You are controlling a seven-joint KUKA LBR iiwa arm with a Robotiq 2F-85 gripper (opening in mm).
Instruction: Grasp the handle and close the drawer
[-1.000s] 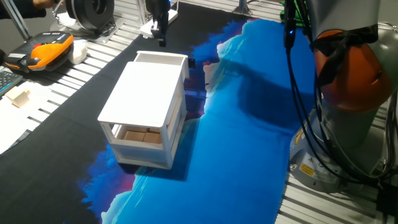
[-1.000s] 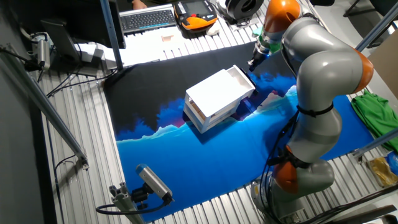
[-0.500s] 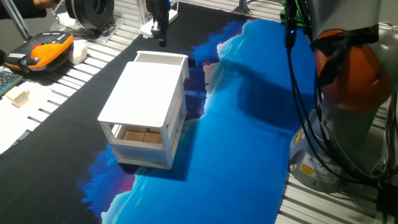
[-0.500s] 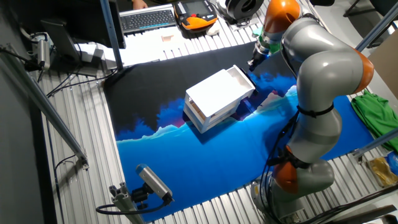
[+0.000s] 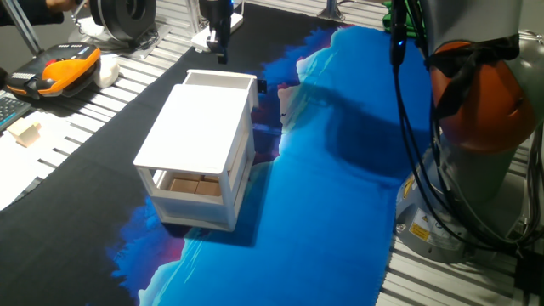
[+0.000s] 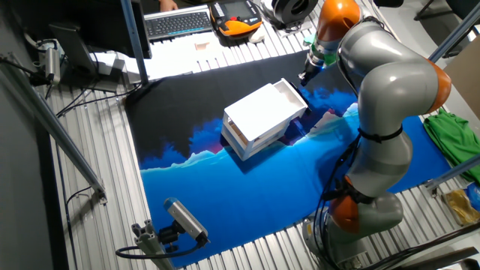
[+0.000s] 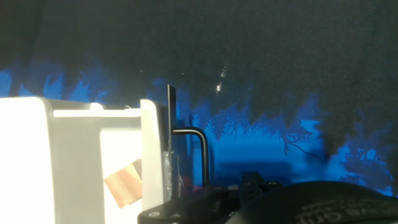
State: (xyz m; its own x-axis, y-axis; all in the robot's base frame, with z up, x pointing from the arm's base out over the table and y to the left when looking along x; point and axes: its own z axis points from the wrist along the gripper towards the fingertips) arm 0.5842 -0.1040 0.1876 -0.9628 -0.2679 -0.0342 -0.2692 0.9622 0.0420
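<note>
Drawer point(image 5: 219, 81) ajar beside tool point(image 5: 221, 53)

Blue-and-black cloth point(image 5: 340, 170) covers the slatted desk point(image 6: 97, 202). Orange pendant point(image 5: 64, 68) sits at the desk edge, a keyboard point(image 6: 176, 22) near it. Tan blocks point(image 5: 191, 186) in the cabinet's lower tier. Green cloth point(image 6: 454, 135) off to the side. Small camera point(image 6: 184, 219) on the near edge.

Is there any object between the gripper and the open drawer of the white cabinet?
No. In one fixed view, only bare black cloth separates the gripper from the drawer; the gripper hangs just beyond its open end.
</note>
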